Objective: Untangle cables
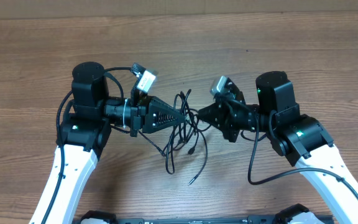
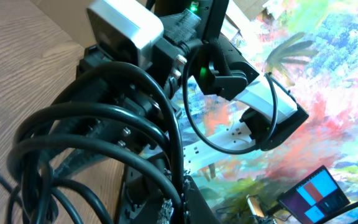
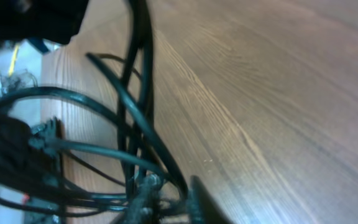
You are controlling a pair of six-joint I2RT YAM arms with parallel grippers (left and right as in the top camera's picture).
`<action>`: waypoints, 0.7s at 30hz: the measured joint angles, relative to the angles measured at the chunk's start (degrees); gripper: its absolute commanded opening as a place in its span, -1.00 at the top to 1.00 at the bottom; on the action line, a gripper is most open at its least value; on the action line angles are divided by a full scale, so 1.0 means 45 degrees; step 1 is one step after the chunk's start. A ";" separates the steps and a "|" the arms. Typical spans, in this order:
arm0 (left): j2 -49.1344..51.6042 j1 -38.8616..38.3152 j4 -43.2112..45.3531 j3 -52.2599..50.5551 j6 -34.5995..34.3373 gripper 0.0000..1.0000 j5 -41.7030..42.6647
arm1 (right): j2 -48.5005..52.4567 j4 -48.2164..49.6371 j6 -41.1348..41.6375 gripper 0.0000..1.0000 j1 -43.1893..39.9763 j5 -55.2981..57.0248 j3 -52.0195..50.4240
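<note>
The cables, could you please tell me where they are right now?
In the overhead view, the cables hang above the middle of the table, between the left gripper and the right gripper, loose ends trailing toward the robot.

1. The overhead view looks straight down on the table (image 1: 179,37) from moderate height, taking in both arms.
2. The left wrist view sits close against the cables (image 2: 104,124), facing sideways toward the right arm (image 2: 263,99).
3. The right wrist view looks down at a slant on the tabletop; all three views share the tangle.
</note>
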 measured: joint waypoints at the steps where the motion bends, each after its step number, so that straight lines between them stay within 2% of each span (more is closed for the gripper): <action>1: 0.0000 0.0000 0.0005 0.0000 0.0000 0.92 -0.0005 | 0.0000 0.0015 0.0053 0.92 0.0000 -0.0053 0.0000; 8: 0.0000 0.0000 0.0005 0.0000 0.0000 0.92 -0.0005 | 0.0000 0.0617 0.0063 0.92 0.0000 -0.1428 0.0000; 9: 0.0000 0.0000 0.0005 0.0000 0.0000 0.92 -0.0005 | 0.0000 0.0636 0.0058 0.81 0.0000 -0.1608 0.0000; 11: 0.0000 0.0000 0.0005 0.0000 0.0000 0.92 -0.0005 | 0.0000 0.0631 0.0112 -0.13 0.0000 -0.1792 0.0000; 12: 0.0000 0.0000 0.0005 0.0000 0.0000 0.92 -0.0005 | 0.0000 0.0622 0.0073 -0.38 0.0000 -0.1885 0.0000; 14: 0.0000 0.0000 0.0005 0.0000 0.0000 0.91 -0.0005 | 0.0000 0.0641 0.0053 -0.38 0.0000 -0.1948 0.0000; 17: 0.0000 -0.0010 0.0005 0.0000 0.0000 0.92 -0.0005 | 0.0000 0.0656 -0.0073 -0.18 0.0000 -0.1651 0.0000; 21: 0.0000 -0.0083 0.0005 0.0000 0.0000 0.92 0.0024 | 0.0039 0.0641 -0.0617 -0.17 0.0000 -0.1307 0.0000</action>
